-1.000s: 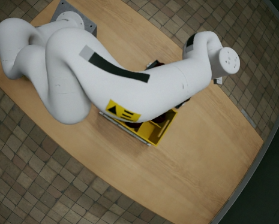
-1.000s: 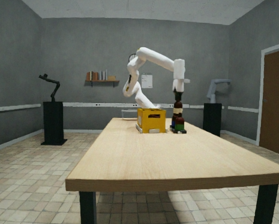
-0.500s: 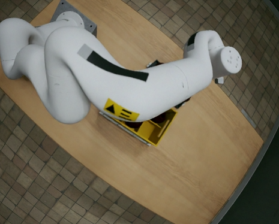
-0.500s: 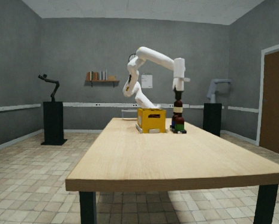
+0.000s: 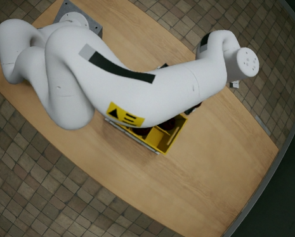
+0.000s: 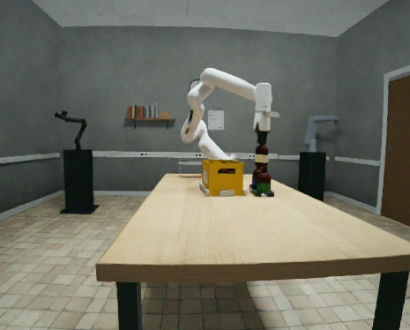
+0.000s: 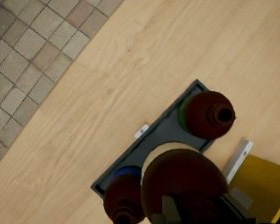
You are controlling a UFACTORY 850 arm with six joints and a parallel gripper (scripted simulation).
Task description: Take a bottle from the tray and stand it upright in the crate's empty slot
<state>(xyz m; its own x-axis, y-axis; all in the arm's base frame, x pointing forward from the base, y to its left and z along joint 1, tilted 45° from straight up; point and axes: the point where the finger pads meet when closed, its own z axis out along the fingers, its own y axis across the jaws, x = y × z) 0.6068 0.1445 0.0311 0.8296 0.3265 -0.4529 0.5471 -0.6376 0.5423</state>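
My gripper point(image 6: 261, 132) is shut on the neck of a dark red bottle with a cream label point(image 6: 261, 154) point(image 7: 183, 183). It holds the bottle upright above the dark grey tray point(image 6: 262, 193) point(image 7: 159, 141). Two more bottles stand on the tray, one with a green band point(image 6: 264, 183) point(image 7: 207, 115) and one with a blue band point(image 6: 254, 180) point(image 7: 123, 203). The yellow crate point(image 6: 223, 177) point(image 5: 155, 138) point(image 7: 265, 177) stands just left of the tray. It holds dark bottles point(image 5: 141, 130), and one open slot shows at its near corner. In the top view the arm hides the gripper and the tray.
The robot's base point(image 5: 72, 12) is at the far end of the long wooden table point(image 6: 249, 229) point(image 5: 211, 152). The arm point(image 5: 122, 89) reaches over the crate. The table edge and tiled floor lie close beside the tray in the wrist view.
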